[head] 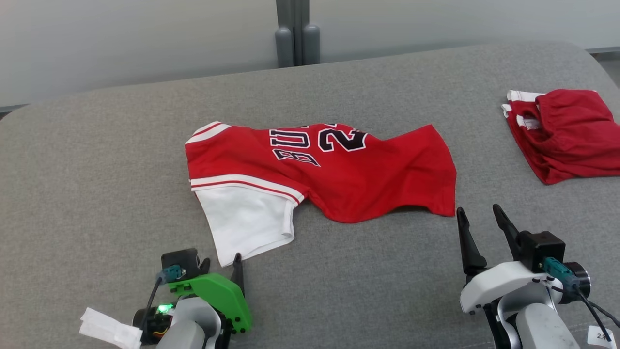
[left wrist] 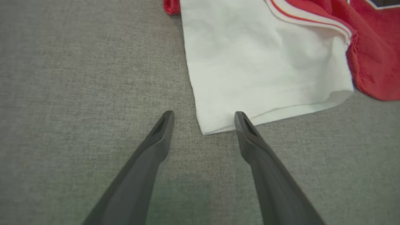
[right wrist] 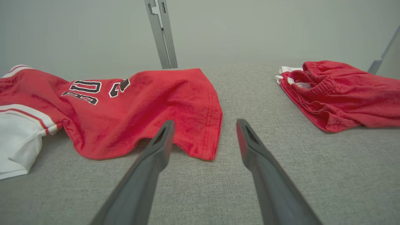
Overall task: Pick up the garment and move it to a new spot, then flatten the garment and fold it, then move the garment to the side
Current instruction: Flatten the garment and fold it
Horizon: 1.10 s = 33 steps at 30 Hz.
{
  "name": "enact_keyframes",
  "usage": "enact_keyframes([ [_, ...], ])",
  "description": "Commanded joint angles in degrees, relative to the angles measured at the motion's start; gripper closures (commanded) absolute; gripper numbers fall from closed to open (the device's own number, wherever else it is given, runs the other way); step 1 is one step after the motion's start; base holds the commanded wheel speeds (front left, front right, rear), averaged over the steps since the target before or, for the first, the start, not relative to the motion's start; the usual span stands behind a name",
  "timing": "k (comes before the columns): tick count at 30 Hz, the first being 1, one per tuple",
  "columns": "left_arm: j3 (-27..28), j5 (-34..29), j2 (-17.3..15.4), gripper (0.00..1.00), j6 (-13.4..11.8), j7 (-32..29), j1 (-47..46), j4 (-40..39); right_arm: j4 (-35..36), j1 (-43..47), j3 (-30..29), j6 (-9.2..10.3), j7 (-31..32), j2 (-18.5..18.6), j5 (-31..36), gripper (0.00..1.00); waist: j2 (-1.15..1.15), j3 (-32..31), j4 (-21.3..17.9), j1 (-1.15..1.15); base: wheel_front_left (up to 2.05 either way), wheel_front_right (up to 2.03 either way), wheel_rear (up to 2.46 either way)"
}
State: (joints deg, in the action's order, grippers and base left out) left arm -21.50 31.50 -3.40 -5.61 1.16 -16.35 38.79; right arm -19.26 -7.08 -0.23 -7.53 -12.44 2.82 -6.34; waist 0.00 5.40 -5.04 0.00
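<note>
1. Head view: the red jersey [head: 339, 169] lies rumpled in the middle of the grey surface [head: 97, 194], well apart from the red shorts [head: 566, 135] on my right.
2. Both sets of jaws are wide and empty. The left gripper [head: 222, 261] sits at the corner of the jersey's white panel [left wrist: 265, 62], and the right gripper [head: 478, 209] is just beside the red hem corner [right wrist: 209, 147].
3. I'd work one finger under each corner, pinch all the layers there, then raise both arms evenly so nothing drags.

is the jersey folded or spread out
Folded but rumpled, not spread out: the jersey lies doubled lengthwise, lettering up, white sleeve out, near edge wavy.
</note>
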Motion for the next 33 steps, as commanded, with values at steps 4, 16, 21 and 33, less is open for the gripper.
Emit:
enact_keyframes([
  [4, -0.5, 1.1, 0.1, 0.55, -0.8, -0.7, -2.0, 2.8, -2.0, -2.2, 0.1, 0.09, 0.4, 0.1, 1.4, 0.0, 0.0, 2.1, -1.4, 0.0, 0.0, 0.0, 0.0],
  [16, -3.0, 2.4, 0.3, 1.0, 0.3, 3.4, -3.4, 2.2, -16.1, -11.2, -5.9, 0.09, 5.5, 0.1, 6.1, 0.0, 0.0, 3.1, 3.3, 0.0, 0.0, 0.0, 0.0],
  [21, -4.0, 2.4, 0.3, 1.0, 0.1, 5.1, -2.5, 0.1, -23.9, -14.6, -8.3, 0.09, 6.6, 0.2, 7.5, 0.0, 0.0, 2.9, 5.9, 0.0, 0.0, 0.0, 0.0],
  [33, -3.7, 2.6, -1.6, 1.0, -1.3, 6.3, 0.8, -3.9, -36.8, -19.3, -9.0, 0.11, 3.8, 0.2, 7.2, 1.0, 0.0, 1.3, 7.1, 0.0, 0.0, 0.0, 0.0],
])
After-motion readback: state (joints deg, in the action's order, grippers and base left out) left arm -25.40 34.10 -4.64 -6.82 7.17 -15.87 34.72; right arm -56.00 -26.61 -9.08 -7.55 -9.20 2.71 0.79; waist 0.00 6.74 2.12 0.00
